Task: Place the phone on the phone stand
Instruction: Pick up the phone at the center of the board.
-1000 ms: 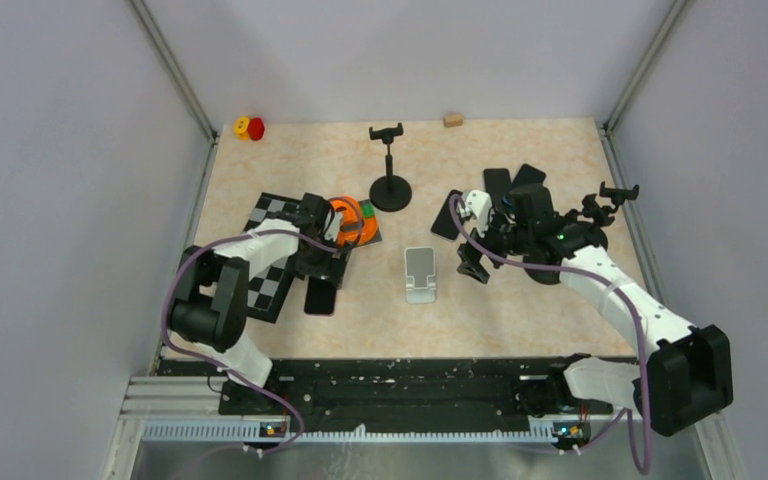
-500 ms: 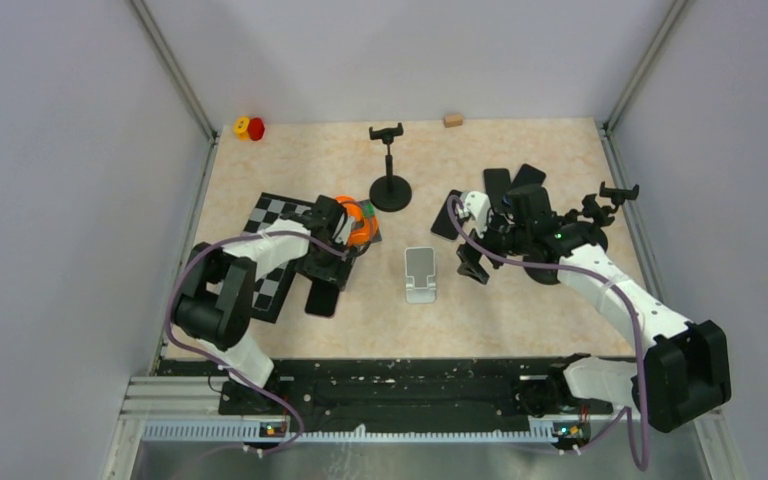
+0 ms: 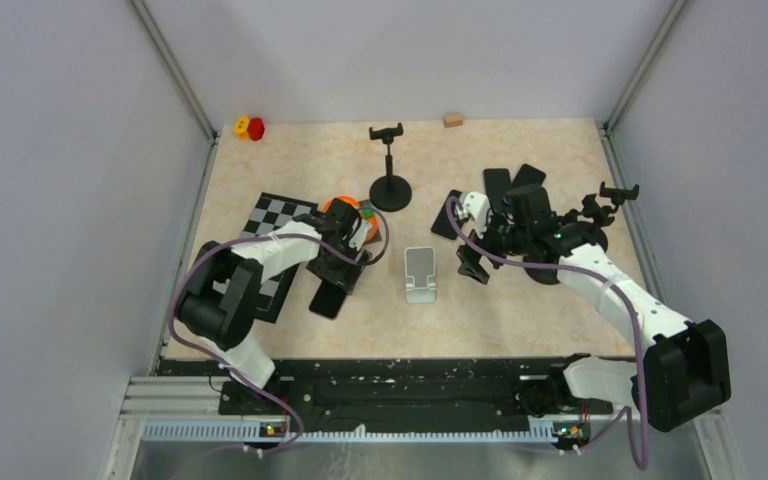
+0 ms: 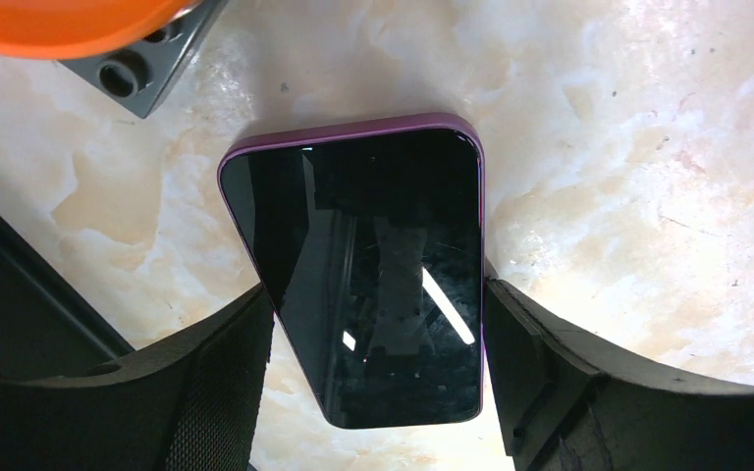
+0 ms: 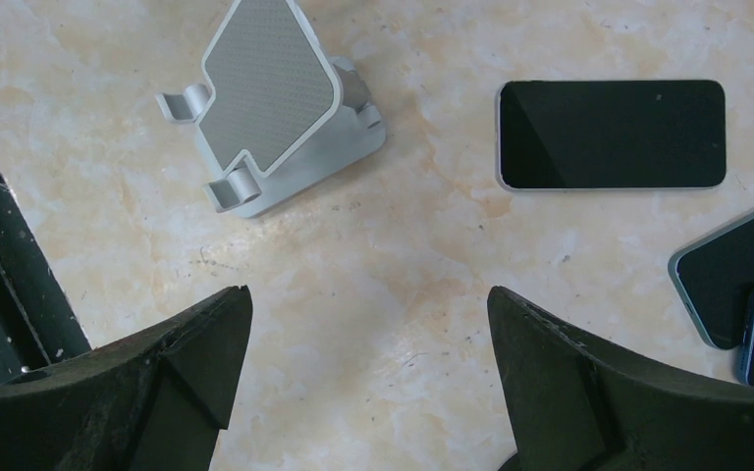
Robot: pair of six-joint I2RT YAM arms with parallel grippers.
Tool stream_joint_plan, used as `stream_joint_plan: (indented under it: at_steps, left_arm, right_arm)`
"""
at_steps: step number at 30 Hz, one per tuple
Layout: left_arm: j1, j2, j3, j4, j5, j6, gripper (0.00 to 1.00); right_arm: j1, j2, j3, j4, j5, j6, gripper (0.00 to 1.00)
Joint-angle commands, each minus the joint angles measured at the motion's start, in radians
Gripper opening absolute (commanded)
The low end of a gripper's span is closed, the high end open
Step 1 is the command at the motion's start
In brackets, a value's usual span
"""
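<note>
Centre frame, the phone (image 4: 373, 245) looks stiff and slick; hold its long edges. The left gripper (image 4: 378, 324) straddles them, pinch unclear; the right gripper (image 5: 368, 304) gapes empty.

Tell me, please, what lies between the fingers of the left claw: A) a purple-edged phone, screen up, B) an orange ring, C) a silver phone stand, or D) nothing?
A: the left wrist view shows the purple-edged phone, screen up, between the fingers of the left claw.

Four phones (image 3: 326, 299), three stands (image 3: 420, 273), one chequered board (image 3: 282, 214).
</note>
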Motion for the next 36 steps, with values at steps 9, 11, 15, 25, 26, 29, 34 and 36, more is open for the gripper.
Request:
stream_joint_plan:
  at_steps: [9,11,15,25,26,29,34,36]
  left_arm:
    - [-0.015,-0.041,0.032,-0.005,0.067,0.08,0.19]
    - [-0.015,-0.051,0.04,-0.015,0.065,0.092,0.13]
    - [-0.015,-0.093,0.039,-0.012,0.067,0.115,0.04]
    - [-0.016,-0.151,-0.009,0.026,0.065,0.147,0.0]
    - [-0.015,-0.159,-0.014,0.034,0.067,0.15,0.0]
    - [-0.015,-0.189,-0.027,0.058,0.08,0.16,0.0]
    - [-0.016,-0.252,-0.056,0.105,0.099,0.169,0.0]
    - [-0.015,-0.276,-0.072,0.125,0.104,0.174,0.0]
  right_arm:
    - [-0.005,-0.021,0.019,0.032,-0.026,0.044,0.92]
    - [-0.005,-0.035,0.022,0.049,-0.027,0.066,0.92]
    - [-0.005,-0.049,0.034,0.072,-0.036,0.087,0.92]
    - [-0.005,-0.016,0.063,0.086,-0.073,0.088,0.92]
    - [-0.005,-0.01,0.076,0.084,-0.082,0.089,0.92]
    - [-0.005,0.018,0.122,0.08,-0.111,0.115,0.92]
    - [-0.004,0.108,0.225,0.116,-0.174,0.219,0.92]
    - [-0.003,0.154,0.267,0.128,-0.196,0.257,0.91]
